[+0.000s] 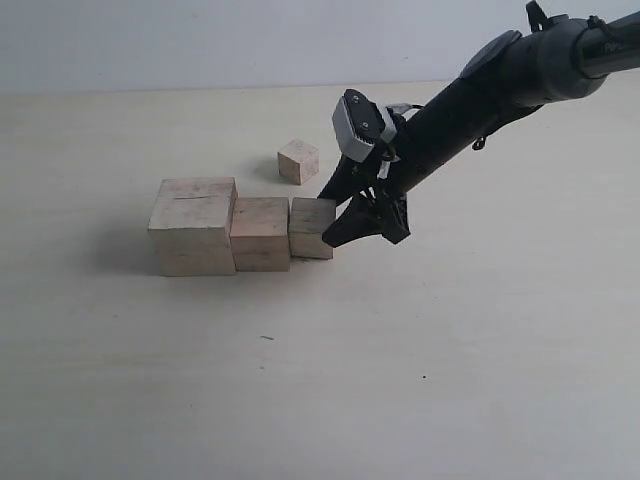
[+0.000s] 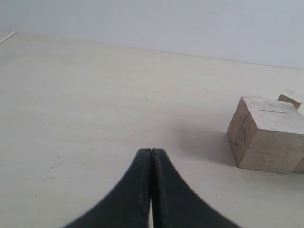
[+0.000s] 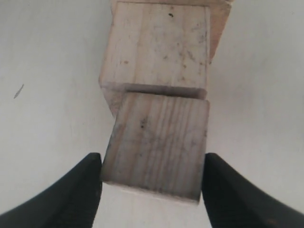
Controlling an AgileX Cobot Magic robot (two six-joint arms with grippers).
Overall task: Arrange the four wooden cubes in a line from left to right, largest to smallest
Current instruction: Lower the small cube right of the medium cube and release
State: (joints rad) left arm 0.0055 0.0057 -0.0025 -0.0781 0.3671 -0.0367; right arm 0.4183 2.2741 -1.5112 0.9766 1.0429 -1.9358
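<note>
- right gripper (image 3: 152, 164): jaws clasp the third cube (image 1: 311, 228), butted to the second cube (image 1: 260, 232) beside the largest cube (image 1: 193, 225), extending the desk (image 1: 450, 350) row.
- smallest cube (image 1: 297, 161) sits apart behind, unplaced.
- left gripper (image 2: 151, 156): jaws closed, empty.

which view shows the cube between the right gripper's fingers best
Right wrist view: the third cube fills the frame up close, with its grain visible. The exterior view shows it small, from the side; the left wrist view doesn't clearly show it.

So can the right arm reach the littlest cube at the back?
Probably yes: the smallest cube stands alone, nothing beside it, though the right gripper must first let go of the third cube.
</note>
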